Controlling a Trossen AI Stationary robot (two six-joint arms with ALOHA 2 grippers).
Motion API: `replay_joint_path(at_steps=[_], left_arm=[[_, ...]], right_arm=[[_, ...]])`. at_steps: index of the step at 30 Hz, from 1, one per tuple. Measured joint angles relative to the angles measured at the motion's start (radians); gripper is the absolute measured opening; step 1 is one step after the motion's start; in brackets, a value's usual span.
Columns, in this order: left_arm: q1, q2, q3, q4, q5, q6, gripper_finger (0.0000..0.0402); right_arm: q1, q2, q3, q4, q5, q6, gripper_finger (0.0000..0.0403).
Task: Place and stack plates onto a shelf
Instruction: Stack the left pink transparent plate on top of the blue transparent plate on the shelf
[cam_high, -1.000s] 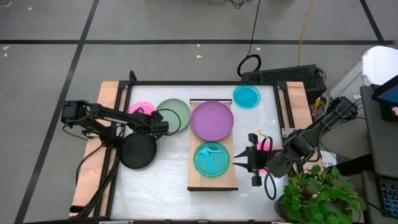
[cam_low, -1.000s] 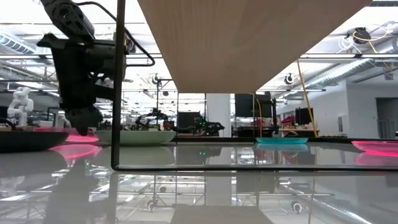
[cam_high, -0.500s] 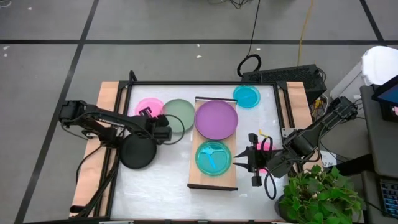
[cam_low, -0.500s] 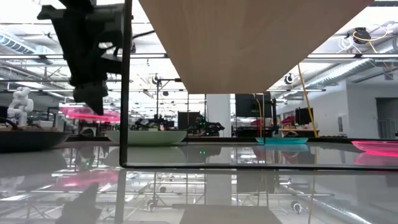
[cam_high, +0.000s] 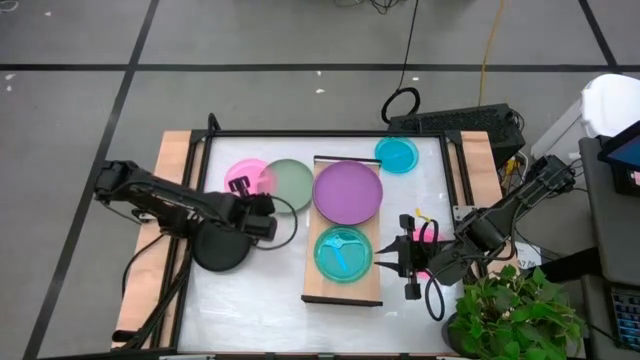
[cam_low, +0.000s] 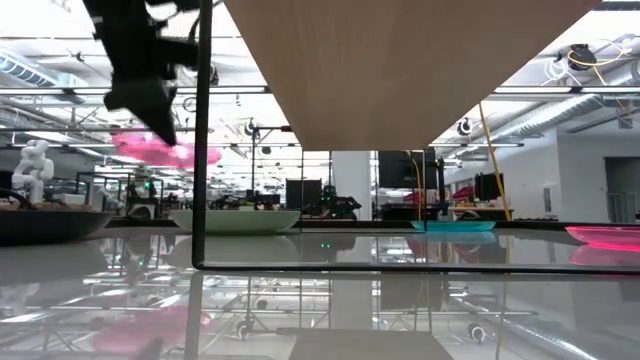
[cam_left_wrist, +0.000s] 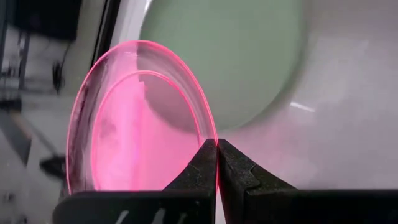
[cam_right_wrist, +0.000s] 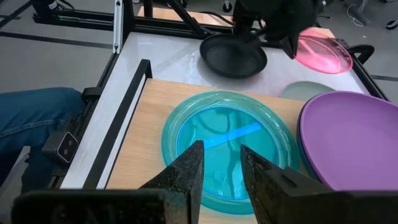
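From above, the left gripper (cam_high: 250, 196) holds a pink plate (cam_high: 240, 178) beside the sage-green plate (cam_high: 287, 182); on the shelf (cam_high: 316, 284) lie a purple plate (cam_high: 347, 192) and a cyan plate (cam_high: 341, 253), the right gripper (cam_high: 391, 256) just beside it. Low view: the pink plate (cam_low: 165, 150) hangs tilted above the surface (cam_low: 320, 300). Left wrist: fingers (cam_left_wrist: 198, 168) clamped on its rim. Right wrist: fingers (cam_right_wrist: 186, 167) apart over the cyan plate (cam_right_wrist: 227, 149)

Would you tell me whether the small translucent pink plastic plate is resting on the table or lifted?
Lifted: the left gripper pinches the pink plate's rim, holding it airborne.
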Motion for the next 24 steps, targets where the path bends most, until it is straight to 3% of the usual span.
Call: replay_joint_path(at_steps=[12, 24], left_arm=[[-0.251, 0.000, 0.222, 0.070, 0.000, 0.515, 0.0003], [-0.375, 0.000, 0.246, 0.368, 0.001, 0.865, 0.0003]], right_arm=[[0.000, 0.000, 0.000, 0.000, 0.000, 0.000, 0.0091], [0.000, -0.009, 0.000, -0.023, -0.001, 0.005, 0.0091]])
